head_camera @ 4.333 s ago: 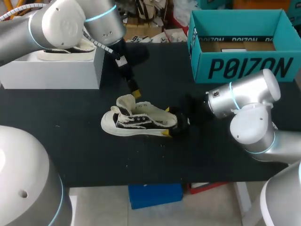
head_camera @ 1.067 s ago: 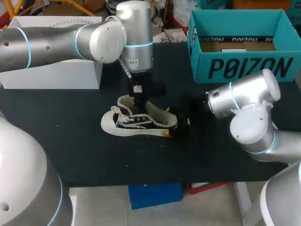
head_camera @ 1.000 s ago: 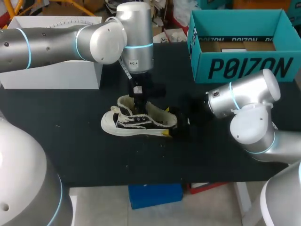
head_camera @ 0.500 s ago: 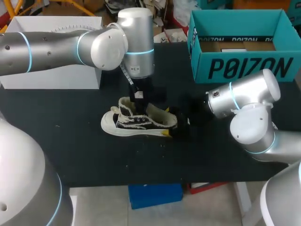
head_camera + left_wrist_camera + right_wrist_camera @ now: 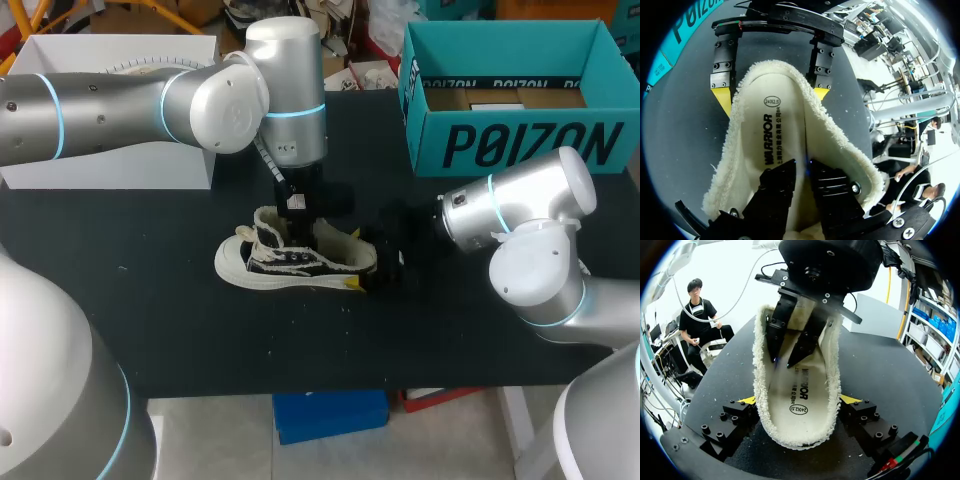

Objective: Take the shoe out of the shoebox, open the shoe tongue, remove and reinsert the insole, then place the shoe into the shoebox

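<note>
A black and white shoe (image 5: 290, 262) with cream fleece lining stands on the black table (image 5: 180, 310), its tongue pulled up. My left gripper (image 5: 297, 222) reaches down into its mouth. Its dark fingers (image 5: 785, 175) stand a little apart over the printed insole (image 5: 767, 137), which lies flat inside, and nothing shows between them. In the right wrist view the left gripper (image 5: 784, 360) points at the insole (image 5: 797, 400). My right gripper (image 5: 799, 400) is shut on the shoe's heel, a yellow tip (image 5: 747, 400) on each side. The teal shoebox (image 5: 520, 145) stands open at the back right.
A white box (image 5: 110, 150) sits at the back left, behind my left arm. My right arm's elbow (image 5: 530, 270) hangs over the table's right part. Bare table lies in front of the shoe.
My left gripper has sunk a little deeper into the shoe and its fingers have parted slightly. The right gripper and the shoe have stayed where they were.
</note>
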Controlling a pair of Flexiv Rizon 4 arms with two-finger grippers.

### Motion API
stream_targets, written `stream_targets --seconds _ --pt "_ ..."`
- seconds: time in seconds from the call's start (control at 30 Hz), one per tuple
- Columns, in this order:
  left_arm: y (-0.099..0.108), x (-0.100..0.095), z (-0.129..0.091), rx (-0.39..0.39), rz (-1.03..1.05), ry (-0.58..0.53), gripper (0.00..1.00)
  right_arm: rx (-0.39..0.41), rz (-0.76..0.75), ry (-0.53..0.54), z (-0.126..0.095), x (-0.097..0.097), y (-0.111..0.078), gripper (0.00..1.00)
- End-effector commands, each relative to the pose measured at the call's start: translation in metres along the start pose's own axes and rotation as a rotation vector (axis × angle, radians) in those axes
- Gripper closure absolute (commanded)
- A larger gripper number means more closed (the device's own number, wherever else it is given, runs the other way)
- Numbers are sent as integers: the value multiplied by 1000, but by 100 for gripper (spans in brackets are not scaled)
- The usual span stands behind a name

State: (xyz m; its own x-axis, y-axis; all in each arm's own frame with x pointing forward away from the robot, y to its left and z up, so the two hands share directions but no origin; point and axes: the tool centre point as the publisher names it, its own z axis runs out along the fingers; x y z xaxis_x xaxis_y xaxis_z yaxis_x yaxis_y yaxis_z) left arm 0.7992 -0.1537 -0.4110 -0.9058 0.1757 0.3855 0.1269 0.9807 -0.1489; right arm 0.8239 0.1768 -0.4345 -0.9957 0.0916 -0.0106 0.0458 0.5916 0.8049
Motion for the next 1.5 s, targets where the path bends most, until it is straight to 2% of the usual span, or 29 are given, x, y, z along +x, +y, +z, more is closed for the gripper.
stream_targets --seconds 0.03,0.3,0.5,0.67,0.77,0.9,1.0,1.03,1.07,1.1,1.13,1.17,1.27,1.33,1.4,1.43,1.5 --pt "5 7 2 19 1 -23 63 0 1 -2 2 -1 -3 100" --pt "8 8 5 -24 -17 -145 63 0 1 -2 2 -1 -3 100" --pt "11 9 6 -73 -35 -319 67 0 1 -2 2 -1 -3 100" --pt "16 8 11 -120 -36 -424 65 0 1 -2 2 -1 -3 100" --pt "18 6 16 -160 -40 -496 60 0 1 -2 2 -1 -3 100" --pt "22 -1 18 -182 -64 -586 64 0 1 -2 2 -1 -3 100" --pt "23 -7 16 -199 -76 -667 61 0 1 -2 2 -1 -3 100" --pt "24 -10 15 -199 -78 -702 66 0 1 -2 2 -1 -3 100" --pt "24 -12 13 -195 -79 -729 90 0 1 -2 2 -1 -3 100" --pt "24 -15 12 -189 -82 -750 100 0 1 -2 2 -1 -3 100" --pt "24 -17 10 -183 -85 -769 100 0 1 -2 2 -1 -3 100" --pt "25 -19 9 -182 -85 -783 93 0 1 -2 2 -1 -3 100" --pt "25 -26 5 -166 -86 -814 93 0 1 -2 2 -1 -3 100" --pt "25 -30 2 -153 -86 -816 89 0 1 -2 2 -1 -3 100" --pt "25 -33 0 -144 -88 -832 77 0 1 -2 2 -1 -3 100" --pt "25 -35 -1 -143 -86 -831 75 0 1 -2 2 -1 -3 100" --pt "26 -39 -3 -139 -83 -843 76 0 1 -2 2 -1 -3 100"
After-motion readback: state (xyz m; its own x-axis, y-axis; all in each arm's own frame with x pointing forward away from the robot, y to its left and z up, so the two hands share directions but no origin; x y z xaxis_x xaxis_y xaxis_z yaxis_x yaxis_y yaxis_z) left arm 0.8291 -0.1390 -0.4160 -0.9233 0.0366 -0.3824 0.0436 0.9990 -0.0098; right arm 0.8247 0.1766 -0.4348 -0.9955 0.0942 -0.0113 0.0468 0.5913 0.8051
